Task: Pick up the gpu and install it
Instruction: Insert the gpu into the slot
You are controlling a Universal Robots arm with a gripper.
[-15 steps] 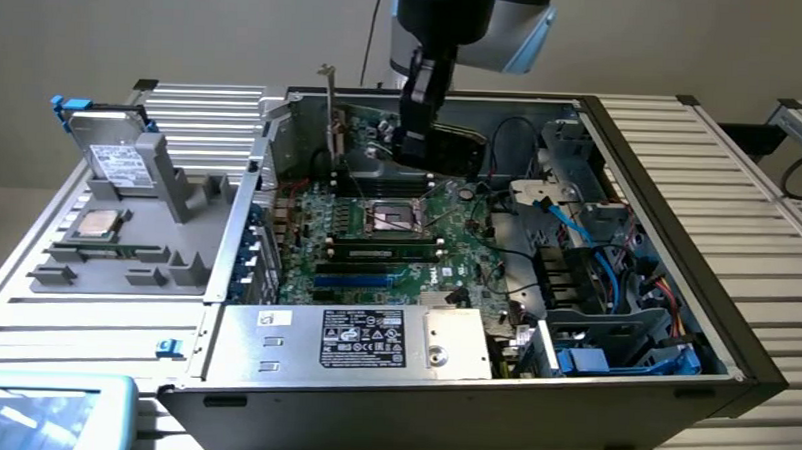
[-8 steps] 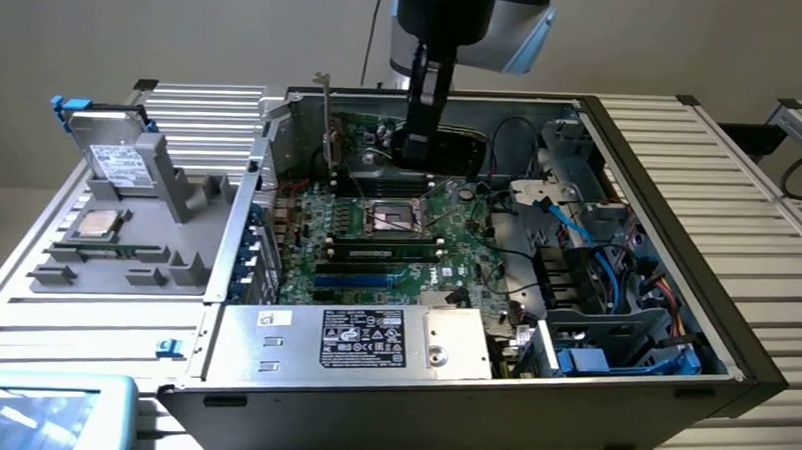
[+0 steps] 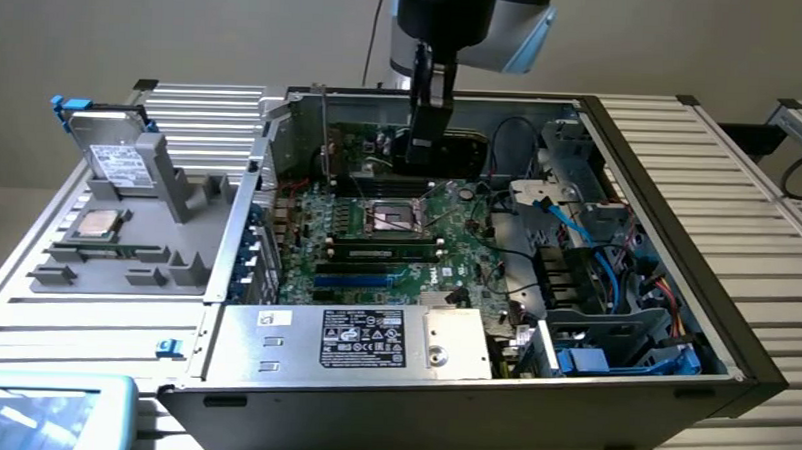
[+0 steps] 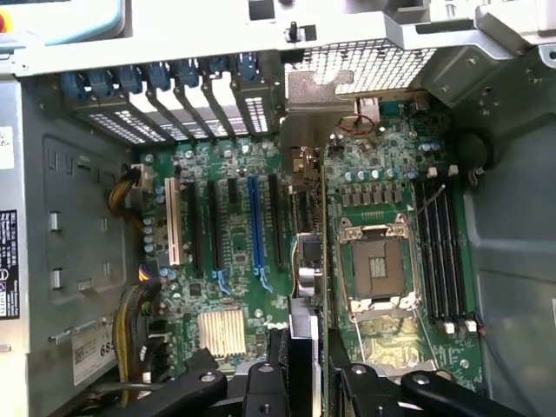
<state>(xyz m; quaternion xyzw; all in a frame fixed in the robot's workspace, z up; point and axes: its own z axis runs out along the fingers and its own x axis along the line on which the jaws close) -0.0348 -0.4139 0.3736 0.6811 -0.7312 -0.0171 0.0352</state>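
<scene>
The open dark grey computer case [image 3: 501, 419] is dull sheet metal, on a ribbed, satin-finished aluminium table [image 3: 737, 177]. Its green motherboard [image 4: 234, 261] gleams, lacquered. The thin gpu card [image 3: 455, 152] looks matt black plastic.

Gpu [image 3: 455, 152] over motherboard [image 3: 459, 272], inside case [image 3: 434, 421]

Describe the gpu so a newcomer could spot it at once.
Look inside the open computer case, at the green motherboard. The gpu is the flat card with a black cooler, gripped on edge by the hand, unlike the memory stick seated in its slot.
</scene>
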